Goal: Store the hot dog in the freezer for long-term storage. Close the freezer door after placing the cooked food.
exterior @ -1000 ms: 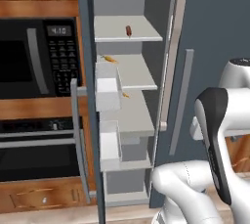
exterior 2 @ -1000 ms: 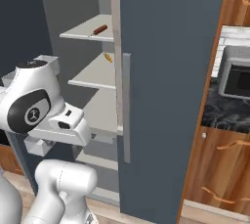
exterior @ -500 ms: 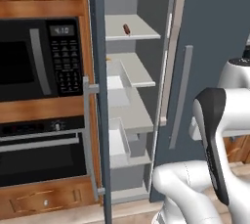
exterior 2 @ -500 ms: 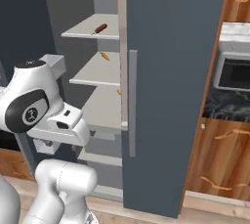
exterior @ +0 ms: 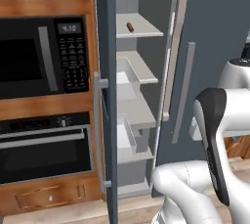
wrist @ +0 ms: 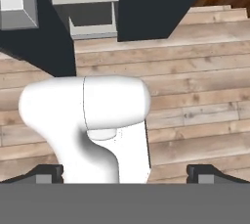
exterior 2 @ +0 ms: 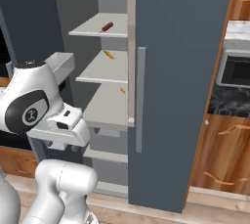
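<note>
Wide apart stand the two dark fingertips of the gripper (wrist: pixel 125 171) in the hand view, one at 8 o'clock and one at 4 o'clock of that picture, and nothing is between them or touching them; they look down on a floor of pale wooden planks (wrist: pixel 195 71). In the left base view the freezer (exterior: pixel 141 96) is seen at the centre, with pale grey shelves one above the other. On the top shelf (exterior: pixel 141 26), at 12 o'clock of the picture, lies the hot dog (exterior: pixel 130 26), small and dark red. The freezer door (exterior: pixel 106 96) stands partly open, seen almost edge-on at 9 o'clock of the compartment, with a grey bar handle (exterior: pixel 97 130). At 3 o'clock of the freezer is the twin door (exterior: pixel 210 56), shut. At 9 o'clock of the picture a black microwave (exterior: pixel 44 54) sits in wooden cabinets, and a black oven (exterior: pixel 44 152) is below it. In the right base view, small orange bits (exterior 2: pixel 109 55) lie on the second and third shelves.
</note>
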